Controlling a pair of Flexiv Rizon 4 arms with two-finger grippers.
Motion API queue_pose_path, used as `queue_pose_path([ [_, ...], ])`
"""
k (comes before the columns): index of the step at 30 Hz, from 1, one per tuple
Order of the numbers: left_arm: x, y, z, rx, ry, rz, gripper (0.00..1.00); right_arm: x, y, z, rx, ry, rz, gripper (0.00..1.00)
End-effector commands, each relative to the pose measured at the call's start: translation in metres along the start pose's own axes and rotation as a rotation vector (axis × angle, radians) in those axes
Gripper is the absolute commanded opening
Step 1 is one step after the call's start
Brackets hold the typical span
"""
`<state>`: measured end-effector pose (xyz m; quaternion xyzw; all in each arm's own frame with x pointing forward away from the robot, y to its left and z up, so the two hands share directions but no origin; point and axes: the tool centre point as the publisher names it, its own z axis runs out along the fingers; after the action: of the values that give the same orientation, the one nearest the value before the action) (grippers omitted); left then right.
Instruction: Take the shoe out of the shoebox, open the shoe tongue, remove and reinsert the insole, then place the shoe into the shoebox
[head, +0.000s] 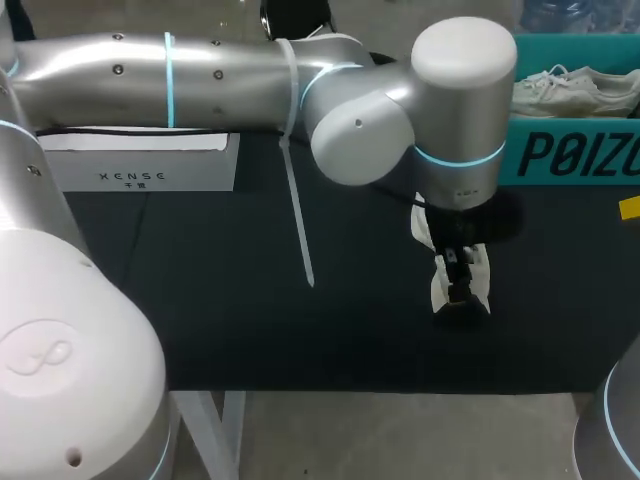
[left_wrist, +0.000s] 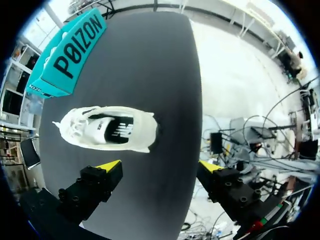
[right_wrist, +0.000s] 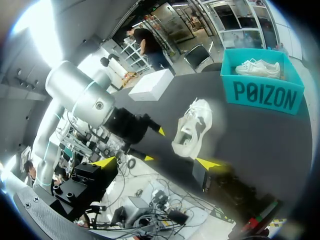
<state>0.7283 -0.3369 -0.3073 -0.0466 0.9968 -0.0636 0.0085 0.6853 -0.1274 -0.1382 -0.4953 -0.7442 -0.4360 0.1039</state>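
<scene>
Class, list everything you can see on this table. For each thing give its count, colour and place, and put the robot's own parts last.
loose sneaker: one, white, on the table, ahead of the left gripper
boxed sneaker: one, white, inside the shoebox
shoebox: one, teal, open, far right of the table
white box: one, far left of the table
table: one, black top
left gripper: one, black with yellow tips, open, above the loose sneaker
right gripper: one, same colours, open, holding nothing
</scene>
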Motion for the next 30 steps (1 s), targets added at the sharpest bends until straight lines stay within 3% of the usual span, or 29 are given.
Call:
queue_pose_path([
  [1,-0.003,-0.029,0.016,-0.047,0.023,0.012,1.0,0.006,-0.01,-0.003,-0.016,-0.013,0.0,1.0],
  [7,-0.013,-0.047,0.023,-0.064,0.031,0.051,1.0,0.006,-0.01,-0.003,-0.016,-0.013,0.0,1.0],
  [14,-0.026,-0.044,0.027,-0.108,0.019,0.064,1.0,0.006,-0.01,-0.003,-0.016,-0.013,0.0,1.0],
  [30,-0.021,-0.04,0.05,-0.124,0.047,0.063,1.0,0.006,-0.01,-0.003,-0.016,-0.013,0.0,1.0],
])
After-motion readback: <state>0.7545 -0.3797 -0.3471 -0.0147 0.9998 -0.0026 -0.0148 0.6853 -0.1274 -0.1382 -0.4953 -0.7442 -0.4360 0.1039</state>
